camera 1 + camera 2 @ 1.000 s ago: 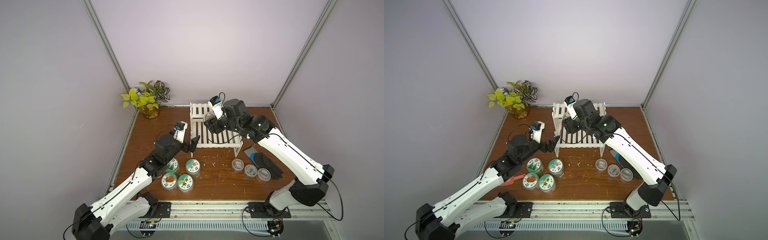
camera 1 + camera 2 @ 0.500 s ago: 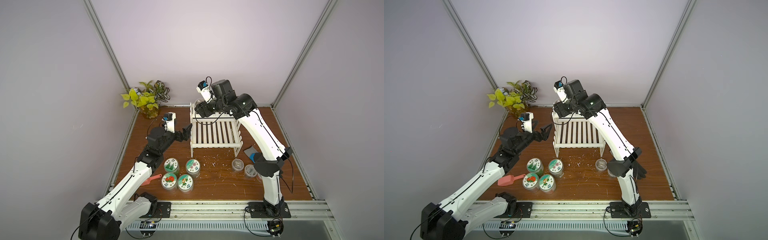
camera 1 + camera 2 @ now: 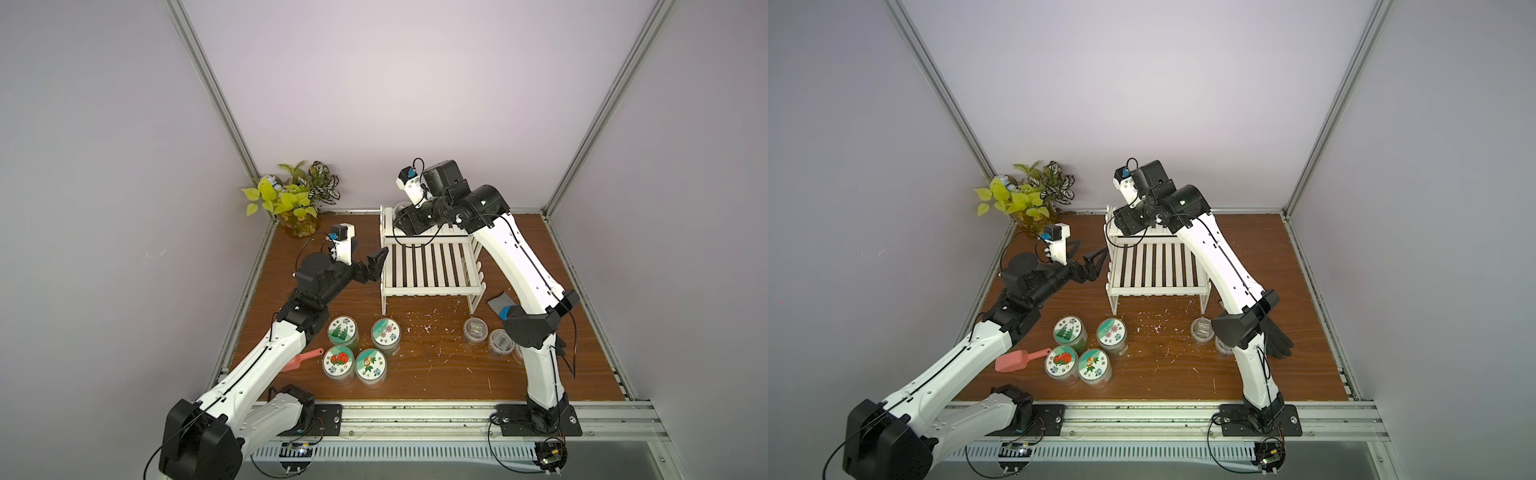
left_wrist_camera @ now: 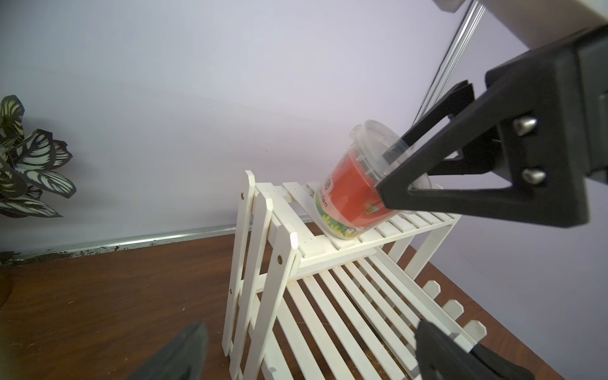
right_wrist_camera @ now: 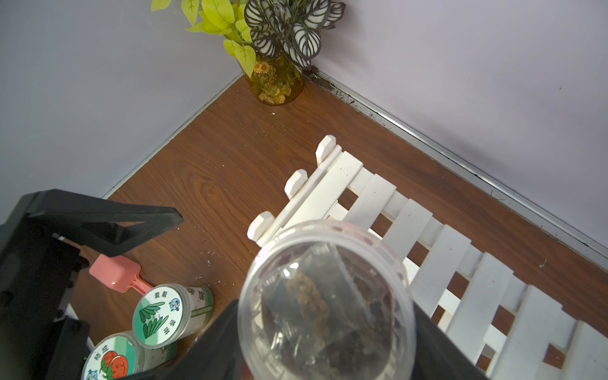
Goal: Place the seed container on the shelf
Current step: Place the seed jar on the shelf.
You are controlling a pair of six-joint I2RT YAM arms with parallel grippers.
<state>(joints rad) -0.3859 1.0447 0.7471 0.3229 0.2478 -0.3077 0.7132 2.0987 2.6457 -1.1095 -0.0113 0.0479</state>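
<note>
As the left wrist camera looks along the shelf [image 4: 329,243], we see the seed container [image 4: 355,194] tilted on the upper tier. Its base rim appears to rest on the slats near that tier's front edge and left end. Its clear lid leans toward the right end effector [image 4: 386,172], which pinches it near the lid. Beneath, the lower tier's slats lie open.

From the right wrist, the container's lid fills the foreground above the shelf's end posts. Open bench [image 5: 230,158] runs from those posts to the potted plant [image 5: 273,49] in the corner, and a pink scoop [image 5: 115,273] lies beside two lidded jars [image 5: 161,316].

In both top views, the right arm [image 3: 519,257] reaches over the upper tier's left end, hiding most of the container. The left end effector [image 3: 376,266] hangs spread wide just beside the shelf's left edge; we cannot tell whether a fingertip touches the rail. Bare wood separates the shelf's front legs from four jars clustered near the bench's front.
</note>
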